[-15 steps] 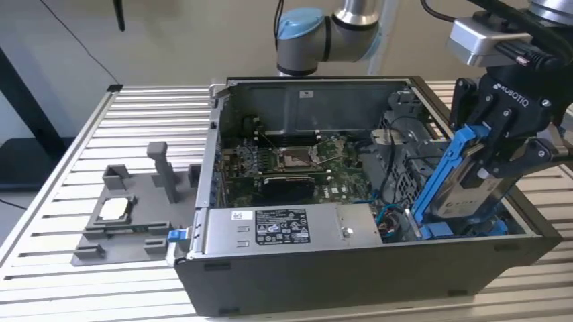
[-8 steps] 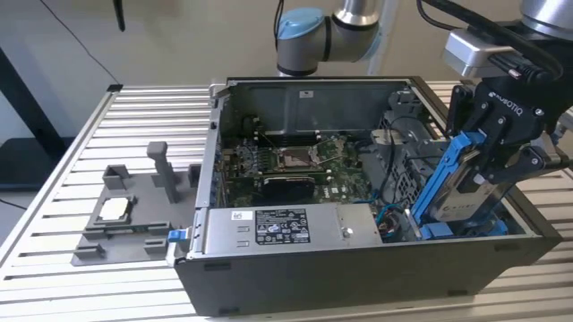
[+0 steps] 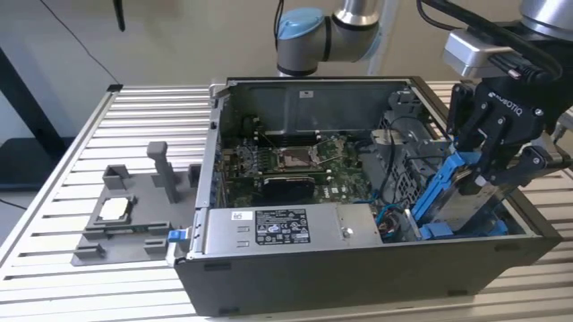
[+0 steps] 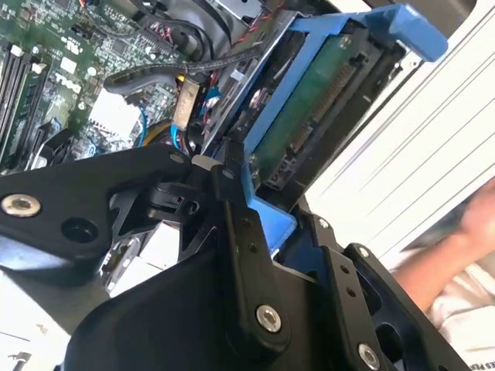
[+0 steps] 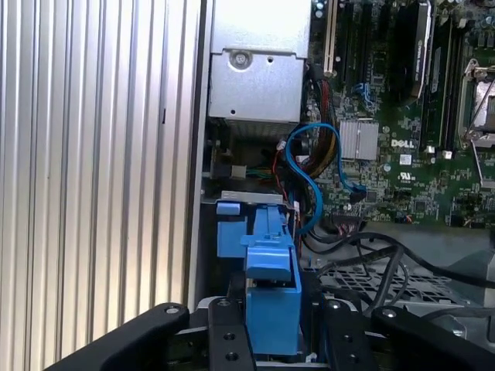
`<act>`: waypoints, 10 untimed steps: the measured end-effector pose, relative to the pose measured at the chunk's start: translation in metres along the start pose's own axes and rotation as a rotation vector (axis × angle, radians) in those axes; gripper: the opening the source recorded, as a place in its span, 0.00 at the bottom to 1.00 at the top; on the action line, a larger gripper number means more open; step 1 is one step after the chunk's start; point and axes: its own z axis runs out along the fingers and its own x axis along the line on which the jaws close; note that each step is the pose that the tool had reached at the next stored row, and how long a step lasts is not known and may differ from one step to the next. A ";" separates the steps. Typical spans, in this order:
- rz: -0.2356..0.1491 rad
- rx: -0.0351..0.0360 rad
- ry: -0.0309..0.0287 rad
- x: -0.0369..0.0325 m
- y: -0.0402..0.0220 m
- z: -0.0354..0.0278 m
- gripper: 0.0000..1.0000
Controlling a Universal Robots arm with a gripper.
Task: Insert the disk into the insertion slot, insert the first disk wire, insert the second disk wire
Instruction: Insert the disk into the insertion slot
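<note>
Disk [image 3: 447,194], between the gripper's part-open fingers, tilted at four o'clock of the computer case [image 3: 358,268], lower end at the insertion slot [image 3: 439,231]; seemingly not yet seated, both wire insertions left to do.

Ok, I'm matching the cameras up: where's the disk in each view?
Exterior view: disk at the exterior view's right, tilted at the case's end.
Second wrist view: disk, green board side showing, beyond the fingers.
First wrist view: disk edge-on, blue frame between the fingers.
Shared landmark: the motherboard.
</note>
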 end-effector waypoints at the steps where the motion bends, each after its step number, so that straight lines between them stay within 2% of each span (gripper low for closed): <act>1: 0.000 0.0000 0.0003 0.0000 0.0000 -0.0001 0.40; 4: 0.000 -0.0001 0.0002 0.0000 0.0002 -0.0072 0.40; 10: 0.001 -0.0001 -0.0010 -0.0001 0.0008 -0.0106 0.42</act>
